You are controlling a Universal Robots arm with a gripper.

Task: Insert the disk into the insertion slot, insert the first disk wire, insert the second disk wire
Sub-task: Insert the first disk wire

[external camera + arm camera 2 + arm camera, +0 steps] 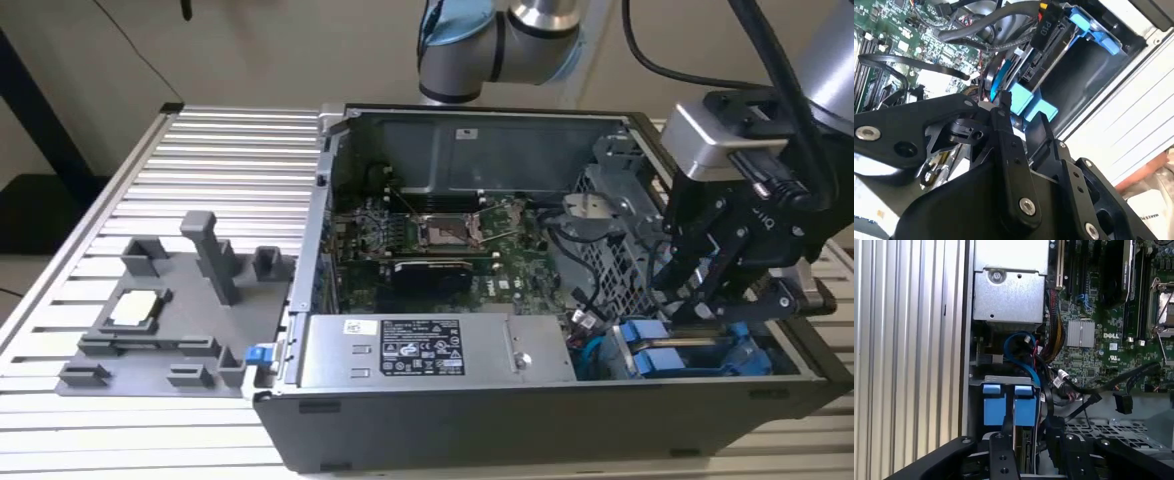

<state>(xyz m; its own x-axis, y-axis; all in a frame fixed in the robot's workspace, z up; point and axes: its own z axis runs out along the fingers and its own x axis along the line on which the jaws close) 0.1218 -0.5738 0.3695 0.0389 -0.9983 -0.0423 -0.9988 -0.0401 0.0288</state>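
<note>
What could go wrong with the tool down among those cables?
A loose black cable hangs close beside the tool, which might snag it. The disk sits right beside the other blue-framed drive, so a slightly off push could jam it or knock the neighbour.

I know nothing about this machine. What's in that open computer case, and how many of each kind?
Blue drive frames: 2
Silver power supply box: 1
Green circuit board: 1
Black tool reaching in: 1
Total: 5
</note>
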